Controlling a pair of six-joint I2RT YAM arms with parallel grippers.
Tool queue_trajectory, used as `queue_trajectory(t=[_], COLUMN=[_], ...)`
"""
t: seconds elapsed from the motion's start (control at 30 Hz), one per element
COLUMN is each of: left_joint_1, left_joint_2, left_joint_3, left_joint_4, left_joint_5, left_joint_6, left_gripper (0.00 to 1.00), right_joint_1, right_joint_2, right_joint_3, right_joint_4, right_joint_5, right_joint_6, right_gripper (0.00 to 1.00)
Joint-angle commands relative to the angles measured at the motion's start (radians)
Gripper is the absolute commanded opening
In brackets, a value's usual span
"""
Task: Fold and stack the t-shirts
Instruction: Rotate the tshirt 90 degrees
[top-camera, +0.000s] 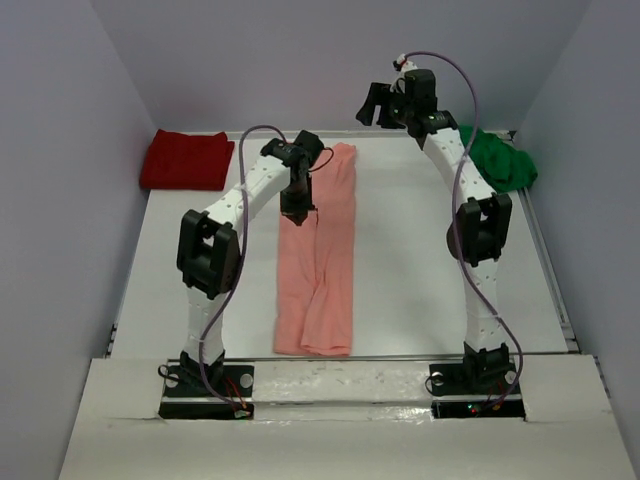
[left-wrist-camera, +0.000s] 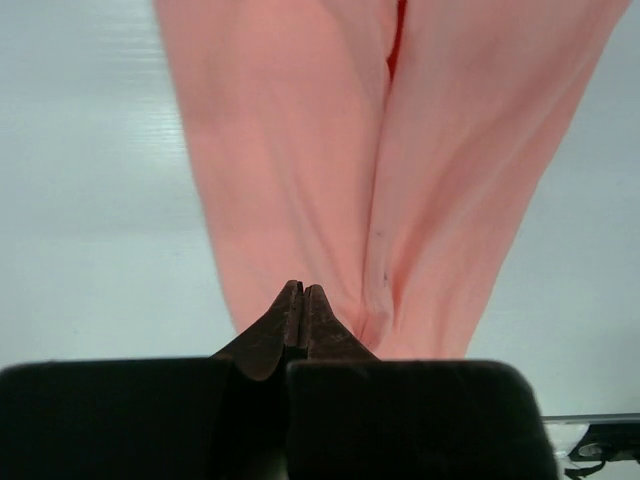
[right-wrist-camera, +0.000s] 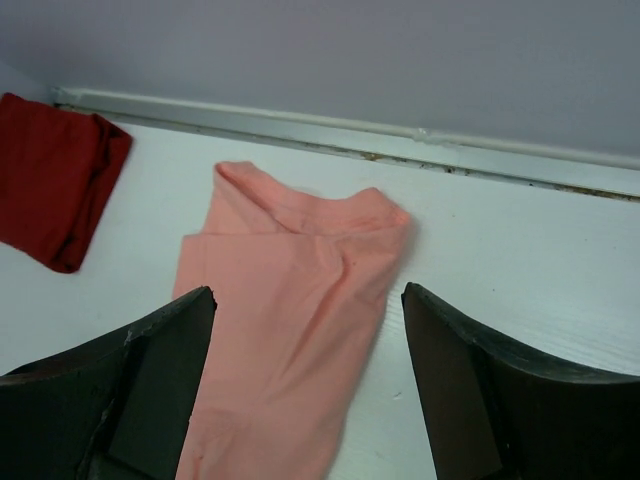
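The salmon-pink t-shirt (top-camera: 320, 260) lies folded lengthwise into a long strip down the middle of the table. My left gripper (top-camera: 297, 208) is over its upper left part. In the left wrist view the gripper (left-wrist-camera: 302, 292) is shut, with the flat pink cloth (left-wrist-camera: 300, 150) below it and nothing seen between the jaws. My right gripper (top-camera: 373, 108) is raised near the back wall. It is open and empty (right-wrist-camera: 308, 290), above the shirt's far end (right-wrist-camera: 290, 240). The dark red t-shirt (top-camera: 187, 160) lies folded at the back left. The bright green t-shirt (top-camera: 502, 160) is bunched at the back right.
The white table (top-camera: 420, 290) has a raised rail along its back edge (right-wrist-camera: 330, 130) and grey walls on three sides. The dark red shirt also shows in the right wrist view (right-wrist-camera: 50, 180). Both arm bases stand at the near edge.
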Motion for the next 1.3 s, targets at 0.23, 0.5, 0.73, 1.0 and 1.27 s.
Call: queue_trajectory(t=[0.23, 0.5, 0.73, 1.0, 1.27], left_joint_1=[0.190, 0.256, 0.259, 0.251, 0.050], left_joint_2=[-0.247, -0.451, -0.614, -0.811, -0.821], left_joint_3=[-0.339, -0.806, -0.921, -1.174, -1.183], left_joint_4=[0.170, 0.343, 0.331, 0.290, 0.280], left_joint_5=[0.197, 0.366, 0.343, 0.412, 0.380], left_joint_6=[0.035, 0.009, -0.018, -0.034, -0.139], left_gripper=[0.00, 0.00, 0.34, 0.34, 0.42], right_joint_1=[0.007, 0.036, 0.168, 0.418, 0.571], right_joint_2=[-0.387, -0.814, -1.033, -1.231, -1.327], right_joint_3=[-0.540, -1.123, -1.432, -1.723, -1.915], right_joint_4=[-0.230, -0.336, -0.296, -0.131, 0.066], right_joint_5=[-0.357, -0.429, -0.478, -0.452, -0.358], right_joint_6=[0.233, 0.245, 0.364, 0.631, 0.837], right_gripper=[0.67, 0.68, 0.68, 0.68, 0.69])
